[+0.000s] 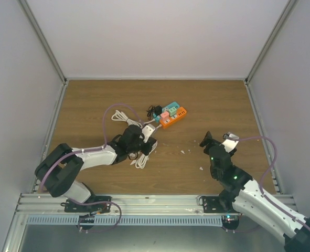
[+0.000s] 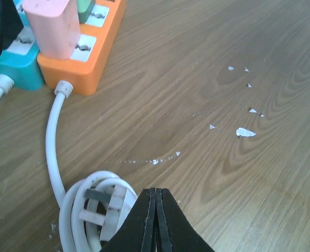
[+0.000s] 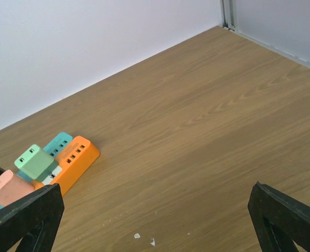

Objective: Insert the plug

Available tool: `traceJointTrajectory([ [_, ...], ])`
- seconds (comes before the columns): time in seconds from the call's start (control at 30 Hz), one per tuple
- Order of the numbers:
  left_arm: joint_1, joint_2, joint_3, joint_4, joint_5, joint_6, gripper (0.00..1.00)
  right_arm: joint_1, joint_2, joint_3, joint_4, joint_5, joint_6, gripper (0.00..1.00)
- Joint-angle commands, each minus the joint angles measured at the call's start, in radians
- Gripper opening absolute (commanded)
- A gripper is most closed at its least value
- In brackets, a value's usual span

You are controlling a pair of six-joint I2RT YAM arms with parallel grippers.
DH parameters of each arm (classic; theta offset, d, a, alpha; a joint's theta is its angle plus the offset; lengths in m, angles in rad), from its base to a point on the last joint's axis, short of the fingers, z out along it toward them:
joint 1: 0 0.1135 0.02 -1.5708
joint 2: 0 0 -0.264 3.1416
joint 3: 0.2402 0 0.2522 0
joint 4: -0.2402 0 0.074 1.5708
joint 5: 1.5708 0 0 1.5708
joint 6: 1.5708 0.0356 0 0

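While the left gripper (image 2: 156,198) hovers pinched on nothing, the white plug (image 2: 103,212) lies ungrasped just left of it, but drawing back looks next, leaving it lying there.

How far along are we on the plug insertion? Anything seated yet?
Done: the pink and green plugs are seated in the orange strip; the white plug lies loose on its coiled cable, apart from the orange strip. In hand: the left pincer is shut beside it, gripping nothing; the right pincer hangs open. Left: only draw the arm back.
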Motion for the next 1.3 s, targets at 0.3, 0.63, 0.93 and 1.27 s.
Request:
traceJointTrajectory([
  [0.3, 0.053, 0.064, -0.112, 0.147, 0.025, -0.130, 0.00, -0.005, 0.042, 0.010, 0.041, 0.022, 0.000, 1.00],
  [0.63, 0.143, 0.118, -0.133, 0.145, -0.015, -0.183, 0.00, -0.005, 0.069, 0.015, 0.048, 0.020, 0.001, 1.00],
  [0.93, 0.184, 0.057, -0.138, 0.125, -0.032, -0.174, 0.00, -0.005, 0.075, 0.013, 0.053, 0.022, -0.001, 1.00],
  [1.27, 0.165, -0.090, -0.027, 0.038, 0.102, -0.052, 0.00, -0.005, 0.082, 0.016, 0.044, 0.026, -0.002, 1.00],
])
